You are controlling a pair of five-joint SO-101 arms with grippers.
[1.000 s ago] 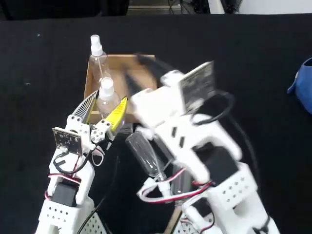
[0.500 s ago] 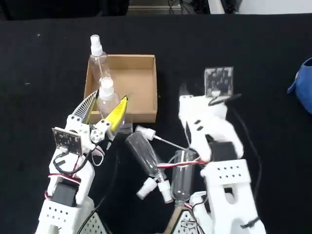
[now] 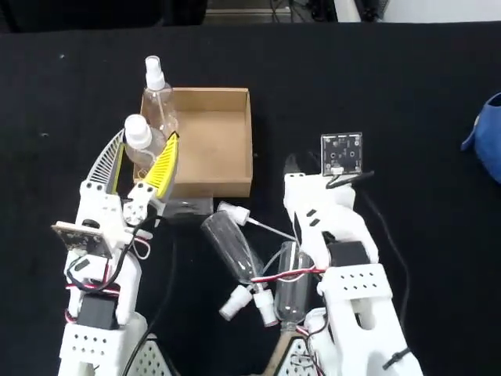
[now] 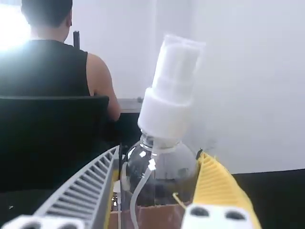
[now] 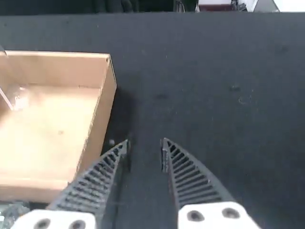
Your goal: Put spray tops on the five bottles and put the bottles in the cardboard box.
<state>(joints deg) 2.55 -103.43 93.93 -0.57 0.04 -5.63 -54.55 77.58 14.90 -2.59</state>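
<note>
From above, a black tabletop [image 3: 407, 78] carries everything. The cardboard box [image 3: 215, 141] sits open left of the tabletop's middle. A standing bottle [image 3: 158, 98] with a spray top is in the box's far left corner. The left hand [image 3: 145, 139] is closed on the held bottle [image 3: 139, 145], one white finger and one yellow finger clamped on its sides at the box's left wall. The right arm [image 3: 333, 223] stands to the right of the box. Between the two arm bases, toward the near edge, are two lying bottles [image 3: 233, 249]. A loose spray top [image 3: 235, 213] with a thin tube lies off the box's near right corner. A blue thing [image 3: 489, 141] sits at the right edge.

The left wrist view looks sideways, not down. It shows the left hand [image 4: 158, 152] gripping the held bottle [image 4: 159, 167], whose white spray top [image 4: 172, 90] leans slightly against a white wall [image 4: 257, 71].

The right wrist view shows the right hand [image 5: 144, 143] open and holding nothing, its dark ribbed fingers [image 5: 188, 176] parted above the tabletop [image 5: 214, 71] just beside the cardboard box [image 5: 57, 124].
</note>
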